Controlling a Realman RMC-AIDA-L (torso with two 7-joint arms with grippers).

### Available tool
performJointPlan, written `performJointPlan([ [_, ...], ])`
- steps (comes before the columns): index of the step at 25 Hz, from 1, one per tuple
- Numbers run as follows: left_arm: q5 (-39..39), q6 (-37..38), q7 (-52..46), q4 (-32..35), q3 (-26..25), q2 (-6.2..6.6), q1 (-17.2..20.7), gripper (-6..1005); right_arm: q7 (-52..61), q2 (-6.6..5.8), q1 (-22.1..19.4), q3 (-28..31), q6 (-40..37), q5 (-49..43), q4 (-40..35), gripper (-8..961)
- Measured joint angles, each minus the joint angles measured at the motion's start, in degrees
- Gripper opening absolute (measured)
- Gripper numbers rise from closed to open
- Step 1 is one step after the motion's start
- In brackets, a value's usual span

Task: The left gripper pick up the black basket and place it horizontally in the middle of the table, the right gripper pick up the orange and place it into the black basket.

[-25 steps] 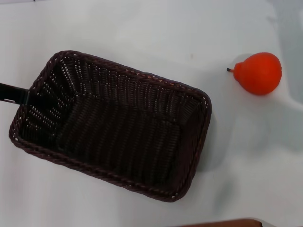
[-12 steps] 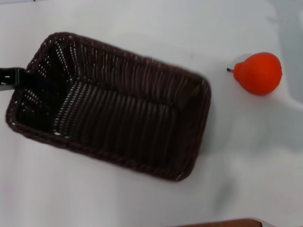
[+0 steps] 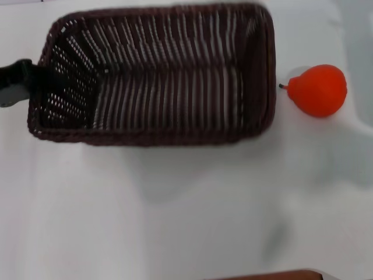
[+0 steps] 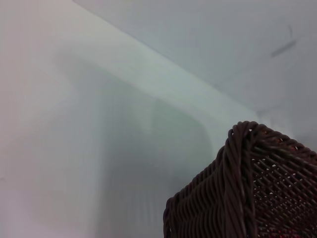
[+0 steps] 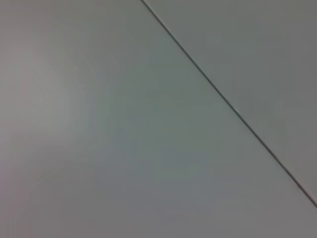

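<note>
The black basket (image 3: 157,73) is lifted above the white table (image 3: 186,210), lying crosswise in the head view and tilted, its shadow on the table below it. My left gripper (image 3: 28,81) is shut on the basket's left end rim, seen only in part. A corner of the basket shows in the left wrist view (image 4: 247,193). The orange (image 3: 317,90), pear-shaped with a dark stem, lies on the table just right of the basket. My right gripper is out of view.
A brown edge (image 3: 274,274) shows at the bottom of the head view. The right wrist view shows only a plain grey surface crossed by a thin dark line (image 5: 228,104).
The basket has risen off the table, moved toward the far side and turned from slanted to crosswise. The left gripper stayed on its left end. The orange has not moved.
</note>
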Motion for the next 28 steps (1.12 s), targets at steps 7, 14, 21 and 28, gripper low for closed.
performJointPlan([
  [7,-5.02,3.53,-0.67,3.81,0.48,-0.37,2.44,210,0.9,-0.02,-0.15,1.66,0.0,0.0,0.03,915],
  [14,-6.46,6.19,-0.75,6.32,2.55,-0.49,3.65,230,1.08,-0.02,-0.01,1.88,0.01,0.0,0.25,916],
  [21,-8.1,6.56,-0.54,6.98,2.55,-0.28,4.74,322,1.2,-0.02,0.01,1.86,0.02,0.0,0.04,915],
  [28,-8.8,5.51,-0.49,6.98,2.61,-0.05,5.72,466,1.23,-0.02,0.01,1.89,-1.14,0.0,-0.08,916],
])
